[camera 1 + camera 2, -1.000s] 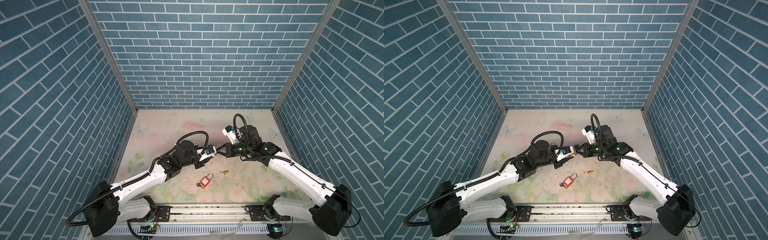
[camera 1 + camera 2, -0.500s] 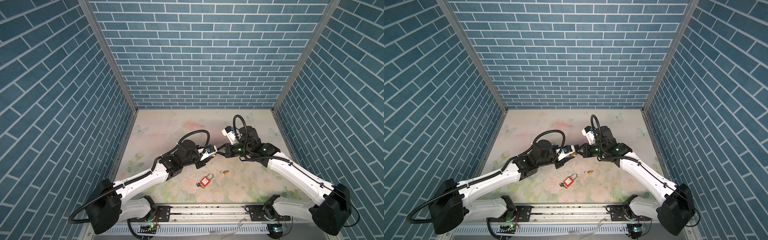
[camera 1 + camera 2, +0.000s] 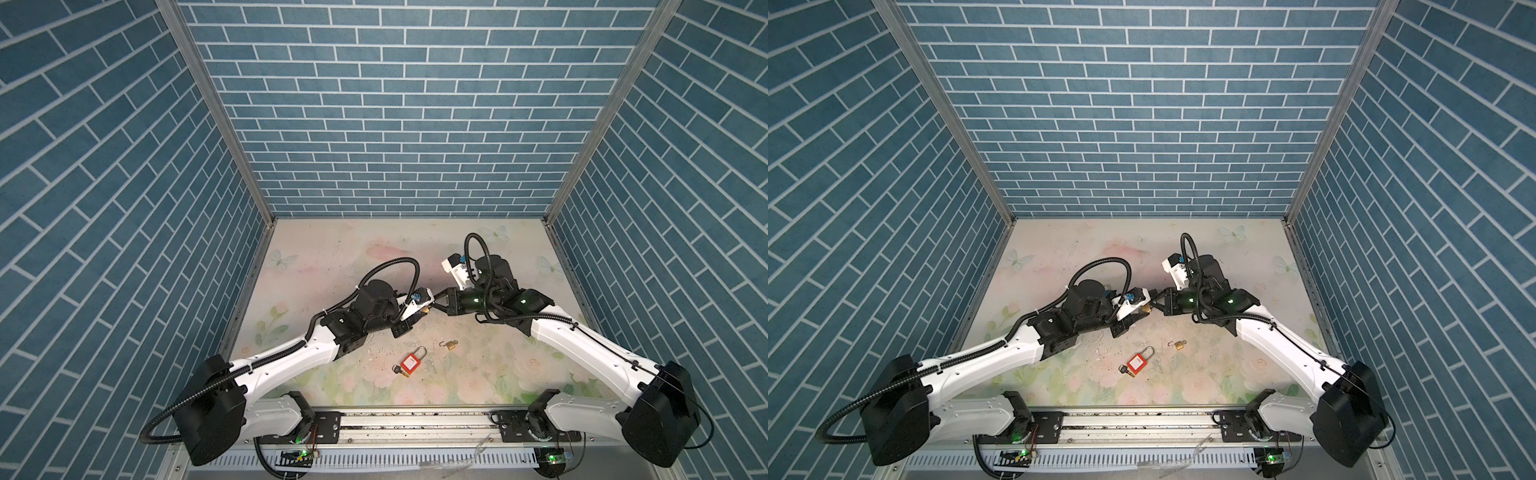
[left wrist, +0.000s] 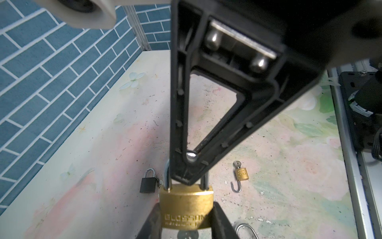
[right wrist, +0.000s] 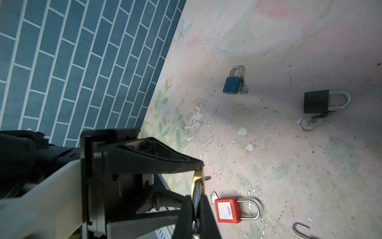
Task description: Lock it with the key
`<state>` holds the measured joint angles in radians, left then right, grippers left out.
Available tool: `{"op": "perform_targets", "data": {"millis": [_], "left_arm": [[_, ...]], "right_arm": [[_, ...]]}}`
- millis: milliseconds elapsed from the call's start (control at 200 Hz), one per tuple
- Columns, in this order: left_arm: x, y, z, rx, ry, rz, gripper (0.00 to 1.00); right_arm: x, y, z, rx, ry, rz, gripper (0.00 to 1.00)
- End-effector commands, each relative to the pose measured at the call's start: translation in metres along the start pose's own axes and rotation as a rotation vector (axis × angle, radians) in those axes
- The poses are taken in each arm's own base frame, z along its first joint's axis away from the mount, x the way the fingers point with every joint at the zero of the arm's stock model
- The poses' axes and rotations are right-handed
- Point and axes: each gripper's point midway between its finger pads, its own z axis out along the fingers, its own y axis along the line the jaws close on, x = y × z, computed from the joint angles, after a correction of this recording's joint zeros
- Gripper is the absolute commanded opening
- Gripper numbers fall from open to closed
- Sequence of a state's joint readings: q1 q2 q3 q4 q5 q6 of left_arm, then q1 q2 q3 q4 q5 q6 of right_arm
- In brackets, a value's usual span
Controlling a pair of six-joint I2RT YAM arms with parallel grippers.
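Left wrist: brass padlock (image 4: 186, 209), smaller brass padlock (image 4: 241, 173), black padlock (image 4: 147, 184); three bodies.

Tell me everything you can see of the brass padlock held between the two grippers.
The brass padlock has a squat gold-coloured body stamped with lettering and a silvery steel shackle, both legs seeming seated. It is held clear of the table: the left gripper clamps the body's sides, and the right gripper is shut over the shackle. Its keyhole end is not clearly visible.
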<state>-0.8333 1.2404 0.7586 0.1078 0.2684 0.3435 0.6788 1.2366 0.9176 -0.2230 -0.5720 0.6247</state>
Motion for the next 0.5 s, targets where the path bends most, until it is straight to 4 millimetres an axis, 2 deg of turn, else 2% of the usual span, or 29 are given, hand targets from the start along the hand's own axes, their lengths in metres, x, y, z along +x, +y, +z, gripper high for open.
{"op": "perform_targets", "data": {"millis": [0, 115, 250, 360, 450, 495], "left_arm": [[-0.180, 0.012, -0.065, -0.059, -0.626, 0.154, 0.00], [-0.177, 0.014, -0.064, -0.073, -0.619, 0.144, 0.00], [-0.154, 0.016, -0.056, -0.089, -0.565, 0.083, 0.00], [-0.121, 0.012, -0.048, -0.088, -0.499, 0.016, 0.00], [-0.091, 0.007, -0.043, -0.086, -0.444, -0.051, 0.00], [-0.077, 0.005, -0.042, -0.086, -0.418, -0.083, 0.00]], "right_arm": [[0.057, -0.002, 0.025, -0.035, 0.208, 0.096, 0.00], [0.050, 0.002, 0.022, -0.027, 0.191, 0.077, 0.00], [0.034, 0.010, 0.010, -0.004, 0.154, 0.036, 0.00], [0.013, 0.019, -0.010, 0.011, 0.091, 0.000, 0.03], [-0.011, 0.028, -0.034, 0.022, 0.008, -0.037, 0.12], [-0.023, 0.035, -0.048, 0.025, -0.042, -0.064, 0.20]]}}
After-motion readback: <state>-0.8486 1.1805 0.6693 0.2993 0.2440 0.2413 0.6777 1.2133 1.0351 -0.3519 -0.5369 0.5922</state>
